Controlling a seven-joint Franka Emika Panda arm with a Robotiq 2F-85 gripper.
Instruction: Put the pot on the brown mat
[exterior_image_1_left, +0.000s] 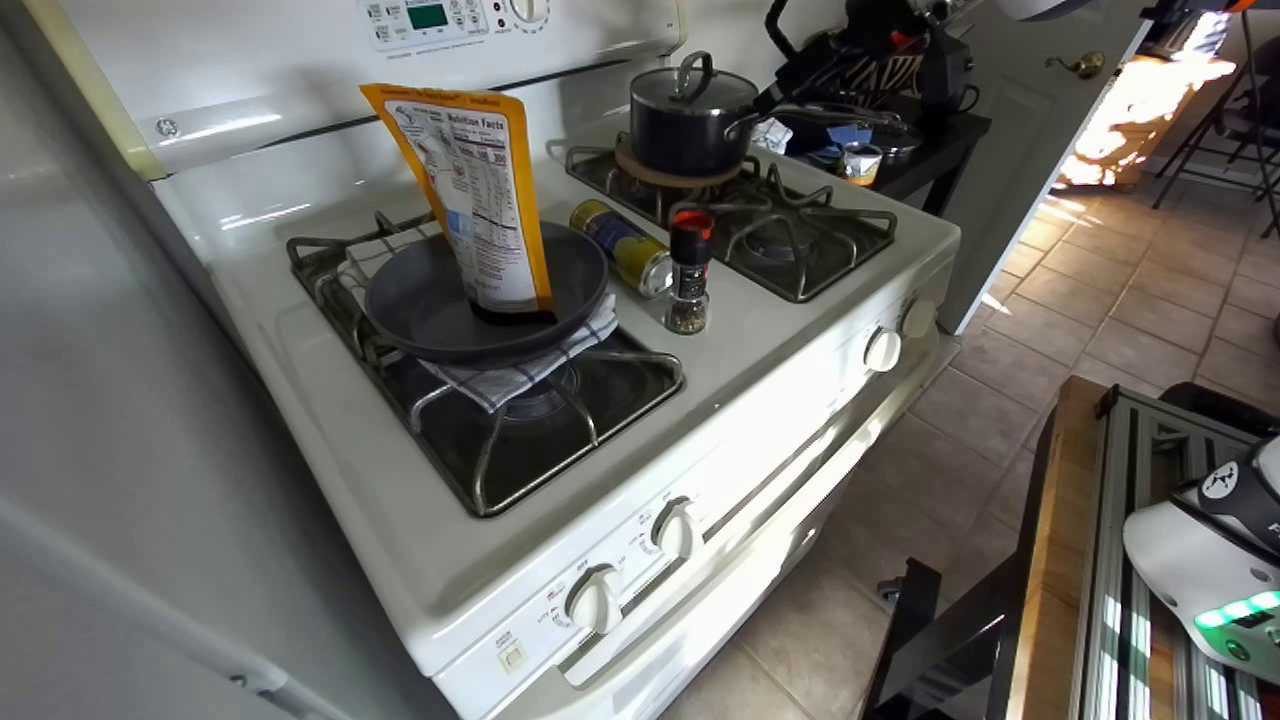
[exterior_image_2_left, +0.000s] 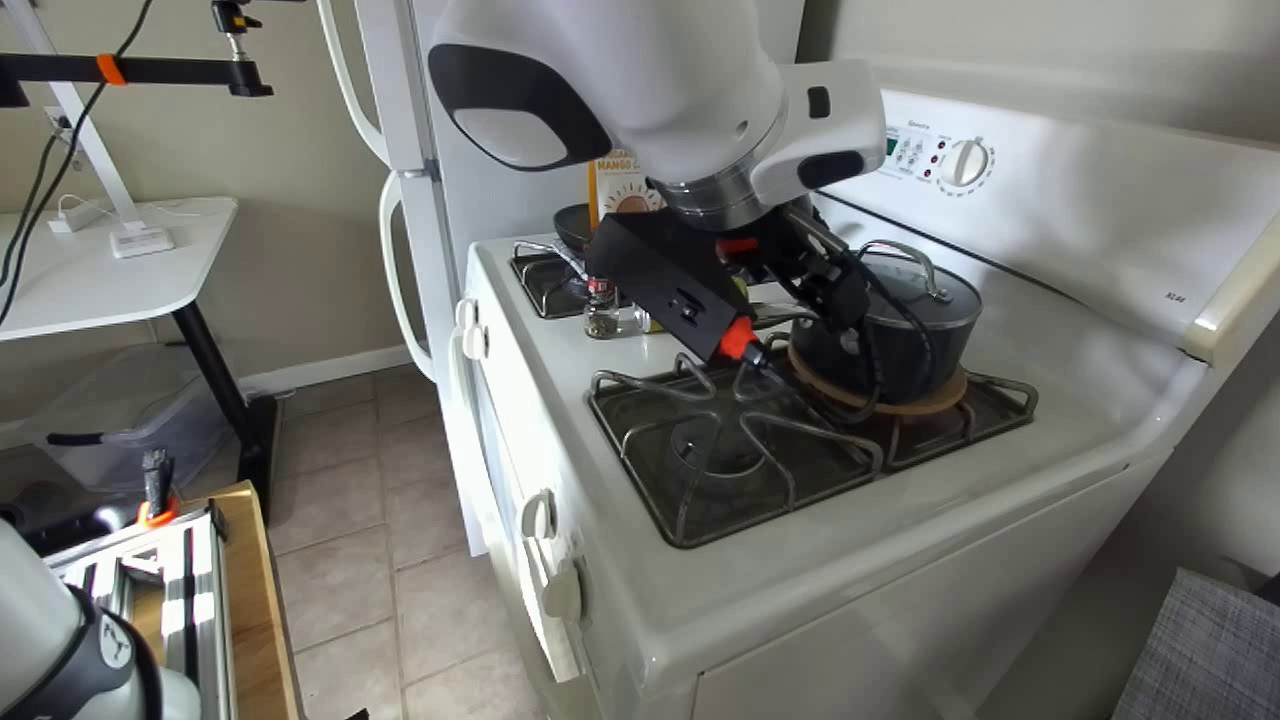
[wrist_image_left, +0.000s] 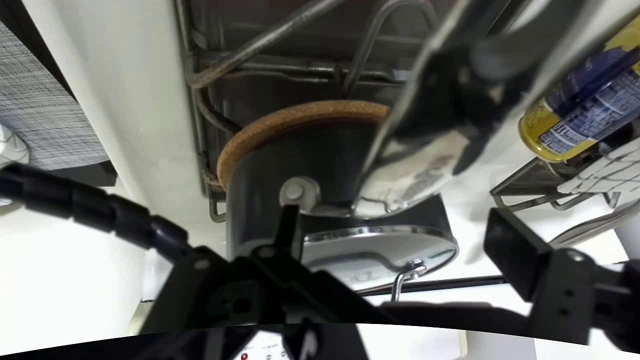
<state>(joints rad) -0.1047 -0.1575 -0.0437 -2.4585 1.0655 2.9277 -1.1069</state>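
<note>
Wrist view: pot (wrist_image_left: 330, 170) on mat (wrist_image_left: 300, 115).

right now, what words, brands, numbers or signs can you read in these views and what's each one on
"Nutrition Facts": on one face of the pouch, in an exterior view.
"MANGO": on the pouch's other face, in an exterior view; other words there are hidden or unclear.
Too small or blurred to read: print on the yellow can, grinder, control panel and pot's handle; the round emblem; markings beside the stove knobs; the backguard mark.
</note>
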